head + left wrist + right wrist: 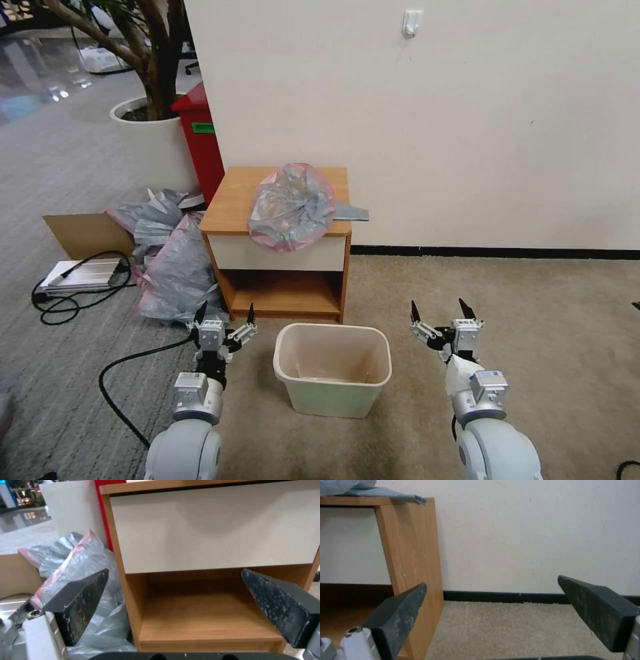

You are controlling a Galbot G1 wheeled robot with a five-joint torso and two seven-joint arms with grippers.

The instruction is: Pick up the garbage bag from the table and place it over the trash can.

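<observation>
Nearest the head camera: both arms low, either side of the trash can. Left gripper [225, 319] fingers spread, nothing held, facing the table's lower shelf. Right gripper [439, 315] likewise spread and empty, over bare carpet, well apart from the table.

Table [230, 200]: orange-brown top against the wall, white drawer front, open shelf below. Left wrist view looks straight at the drawer front and into the shelf.

Heap of grey bags [170, 270] on the floor, touching the table's left side; not the target.

Trash can [331, 392]: cream-white, upright, unlined, on the carpet just before the table, between the two grippers.

Garbage bag [291, 205]: crumpled mound on the table top, pink-red rim, front edge spilling over the drawer front. A grey tail juts past the right edge of the top.

Handling, by judgement: thin film, very light, limp, slippery; will collapse and cling, not keep shape. Best hold looks to be the pink-red rim at the overhanging front edge, pinched through both layers of the fold; a second pinch opposite would help spread the mouth over the can.
</observation>
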